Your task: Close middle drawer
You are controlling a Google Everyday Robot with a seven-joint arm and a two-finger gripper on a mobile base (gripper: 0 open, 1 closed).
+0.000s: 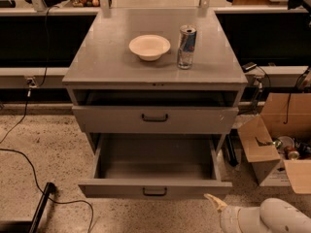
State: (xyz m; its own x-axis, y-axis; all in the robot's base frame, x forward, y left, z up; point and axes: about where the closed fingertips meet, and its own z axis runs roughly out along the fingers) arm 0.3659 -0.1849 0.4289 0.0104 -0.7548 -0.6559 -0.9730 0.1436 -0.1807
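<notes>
a: where is the middle drawer?

b: the middle drawer (116, 188) is pulled far out of the grey cabinet (97, 67), toward the camera, with its deep box open to view. its flat front runs left to right low in the view, with a small dark handle (154, 191) at its centre. the top drawer (194, 119) above it is only slightly out.

a: and the gripper?

b: the gripper (217, 204) is at the bottom right of the view, just below and in front of the right end of the drawer front. it is near the front but not clearly touching it (a narrow gap seems to show). nothing is seen in its grasp, and i cannot tell whether it is open or closed.

a: so which way does the drawer lie from it?

b: up and to the left in the view, which means back toward the cabinet and somewhat to the left. the drawer slides front to back, so in my judgement the push must go straight in against the front. pushing nearer the handle would be better than at the right corner, where an off-centre shove could skew the drawer.
</notes>
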